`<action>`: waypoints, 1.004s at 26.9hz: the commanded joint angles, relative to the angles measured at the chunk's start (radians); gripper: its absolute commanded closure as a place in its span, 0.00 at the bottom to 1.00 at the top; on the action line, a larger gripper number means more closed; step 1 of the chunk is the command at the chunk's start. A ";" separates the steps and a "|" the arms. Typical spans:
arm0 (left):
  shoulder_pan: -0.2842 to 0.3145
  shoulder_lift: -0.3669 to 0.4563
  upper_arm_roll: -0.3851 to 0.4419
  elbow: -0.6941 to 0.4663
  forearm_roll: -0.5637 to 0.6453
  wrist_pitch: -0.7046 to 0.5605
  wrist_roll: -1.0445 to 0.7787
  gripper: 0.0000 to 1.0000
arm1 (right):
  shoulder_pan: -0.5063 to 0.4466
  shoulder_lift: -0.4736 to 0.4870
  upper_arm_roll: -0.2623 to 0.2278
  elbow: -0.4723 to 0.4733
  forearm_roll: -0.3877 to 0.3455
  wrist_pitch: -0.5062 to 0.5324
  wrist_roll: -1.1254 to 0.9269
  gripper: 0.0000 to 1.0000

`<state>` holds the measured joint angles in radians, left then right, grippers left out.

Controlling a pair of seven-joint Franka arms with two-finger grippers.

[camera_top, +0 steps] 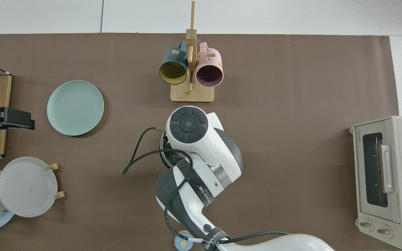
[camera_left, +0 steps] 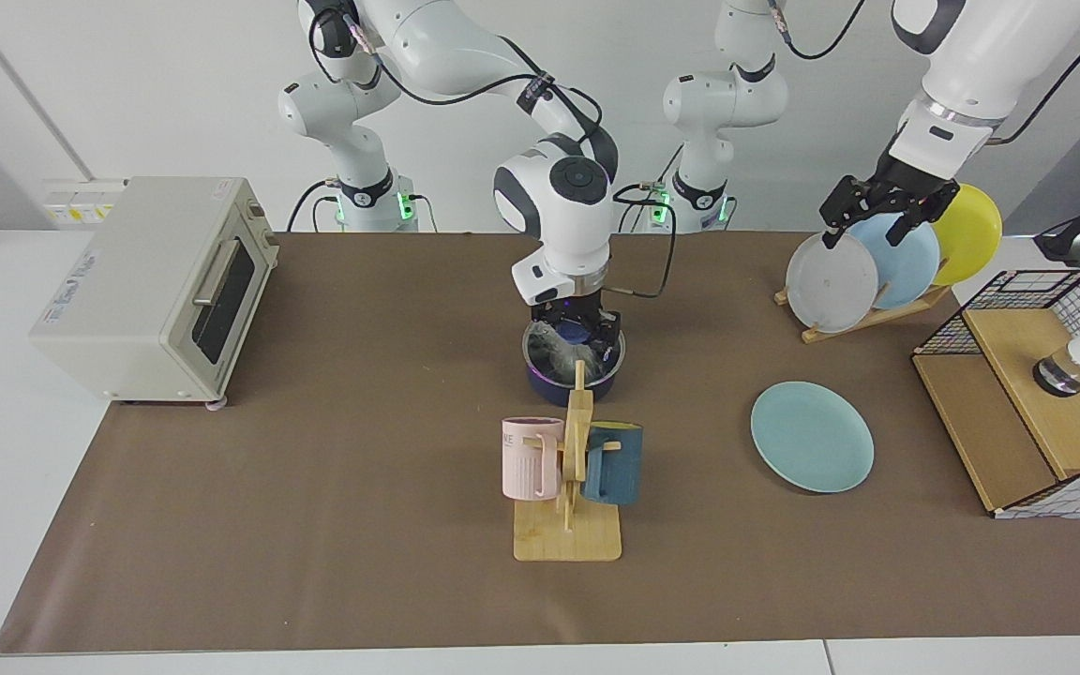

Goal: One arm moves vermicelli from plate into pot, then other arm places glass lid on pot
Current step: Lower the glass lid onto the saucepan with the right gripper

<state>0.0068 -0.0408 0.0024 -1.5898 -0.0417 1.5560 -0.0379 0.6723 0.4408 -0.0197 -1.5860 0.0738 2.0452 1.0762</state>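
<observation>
Facing view: round glass lid (camera_left: 573,349) caps dark pot (camera_left: 570,382).

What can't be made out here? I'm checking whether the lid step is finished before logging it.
- Facing view: part of the pot's front; the mug rack post hides this.
- Top view: the pot is almost fully covered by the right arm; the lid's seating and the vermicelli are unseen.
- Top view: the left tool is cut by the edge.
</observation>
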 commanded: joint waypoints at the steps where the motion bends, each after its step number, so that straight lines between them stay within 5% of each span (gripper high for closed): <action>1: 0.010 -0.010 0.005 -0.001 -0.010 0.001 0.009 0.00 | 0.004 -0.019 0.000 -0.029 -0.014 0.029 0.041 1.00; 12: 0.096 -0.008 -0.071 -0.003 -0.010 -0.004 0.009 0.00 | 0.018 -0.014 0.000 -0.029 -0.014 0.017 0.064 1.00; 27: 0.090 -0.008 -0.070 -0.001 -0.010 -0.004 0.010 0.00 | 0.006 -0.014 0.001 -0.035 -0.014 0.024 0.060 0.97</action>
<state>0.0856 -0.0408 -0.0605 -1.5898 -0.0417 1.5557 -0.0379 0.6837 0.4407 -0.0220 -1.5941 0.0733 2.0459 1.1051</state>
